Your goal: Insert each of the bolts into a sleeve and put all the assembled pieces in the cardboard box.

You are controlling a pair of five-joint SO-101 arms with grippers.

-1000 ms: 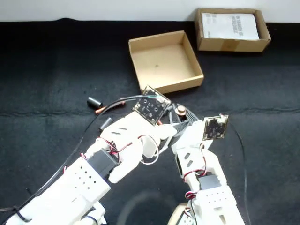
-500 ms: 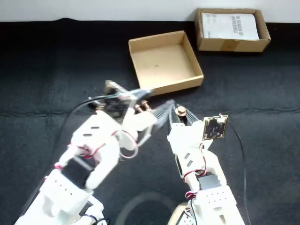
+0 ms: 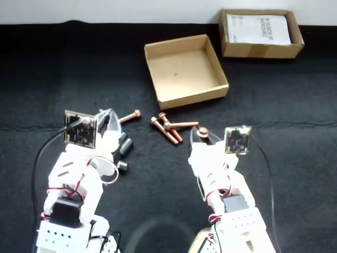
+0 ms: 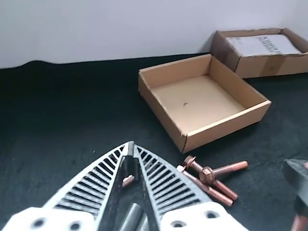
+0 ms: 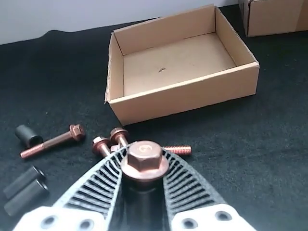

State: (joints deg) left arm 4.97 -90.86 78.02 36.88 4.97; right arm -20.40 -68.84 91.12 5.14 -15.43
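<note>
**Left jaws:** closed, tips touching, over the left middle of the counter. A lone bolt lies just beside the tips. One sleeve and a second sleeve lie behind the tips, close beside that arm.

**Right jaws:** clamped on a sleeve with a bolt in it, the bolt's head up between the tips. The shank below the head is hidden.

**Three loose bolts**: crossed together on the counter, between the two sets of jaws and the cardboard box.

**Cardboard box:** open-topped, toward the counter's far edge, apart from both jaws.
</note>
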